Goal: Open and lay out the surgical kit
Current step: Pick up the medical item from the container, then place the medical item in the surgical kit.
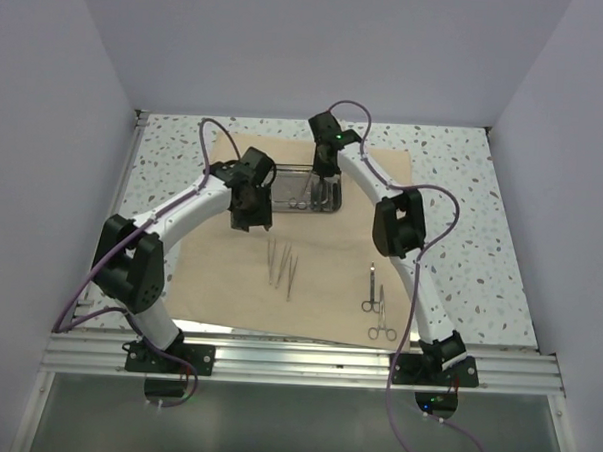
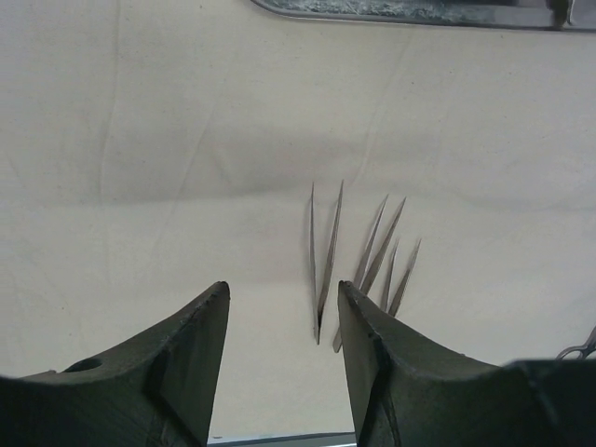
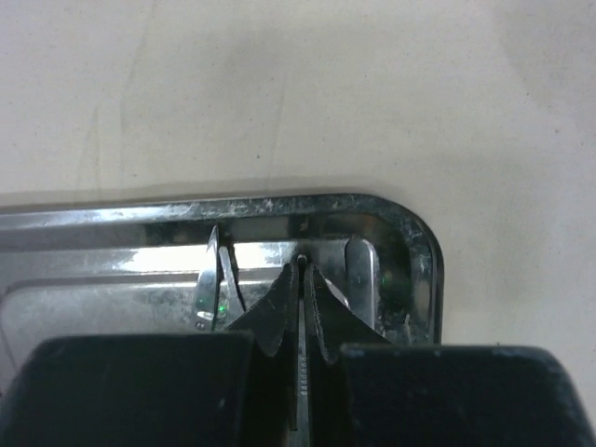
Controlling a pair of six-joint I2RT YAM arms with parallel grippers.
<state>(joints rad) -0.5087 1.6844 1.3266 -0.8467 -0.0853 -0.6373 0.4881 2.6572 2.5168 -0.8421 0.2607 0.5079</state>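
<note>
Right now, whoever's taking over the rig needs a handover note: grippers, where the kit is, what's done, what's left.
Left gripper: open and empty, hovering over the cloth wrap just short of the tweezers.
Right gripper: shut inside the steel tray, apparently pinching a slim instrument.
Done: wrap spread flat, tray on its far part. Three tweezers are laid out mid-cloth, and two ring-handled instruments lie on the cloth by the right arm.
Left: lift out the pinched piece, then the other pieces in the tray, and lay them on the cloth.
</note>
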